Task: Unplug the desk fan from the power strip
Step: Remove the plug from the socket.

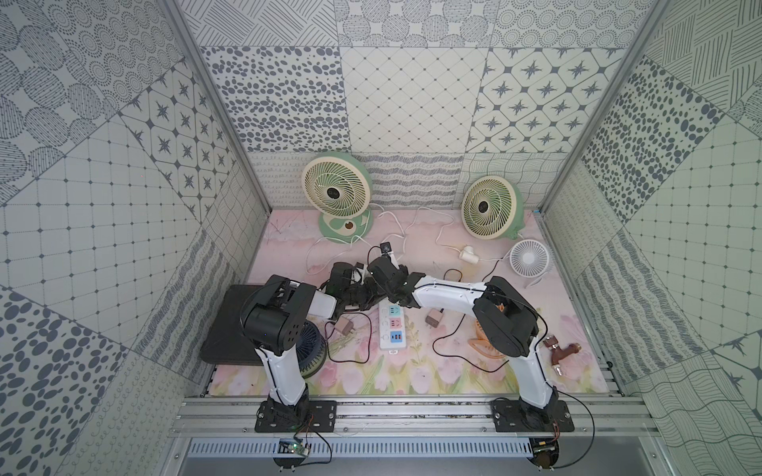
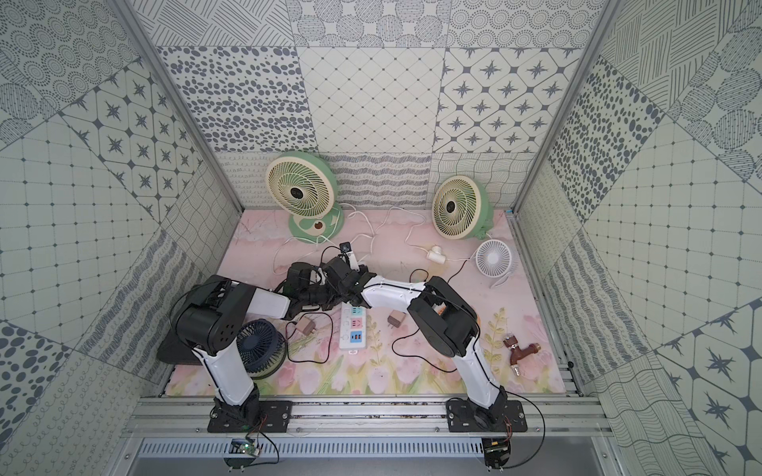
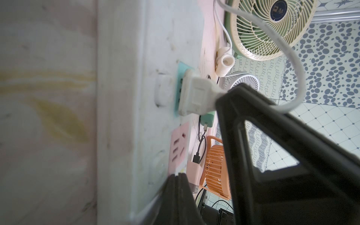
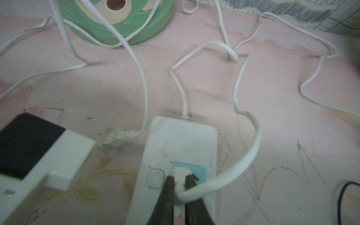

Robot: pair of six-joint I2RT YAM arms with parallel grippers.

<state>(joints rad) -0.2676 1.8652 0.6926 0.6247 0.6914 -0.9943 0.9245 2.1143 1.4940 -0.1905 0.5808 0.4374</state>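
power strip (image 1: 392, 329) far end under right arm (image 1: 445, 290), orange fan (image 1: 484, 346) mostly hidden

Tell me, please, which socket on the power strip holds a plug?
The green socket nearest the supply cord: the right hand pinches a white plug seated there. The pink socket beside it is empty.

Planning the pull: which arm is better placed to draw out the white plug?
Right. The right gripper is clamped on the white plug in the green socket of the power strip. The left gripper, shut, sits at the strip beside the pink socket, likely bracing it.
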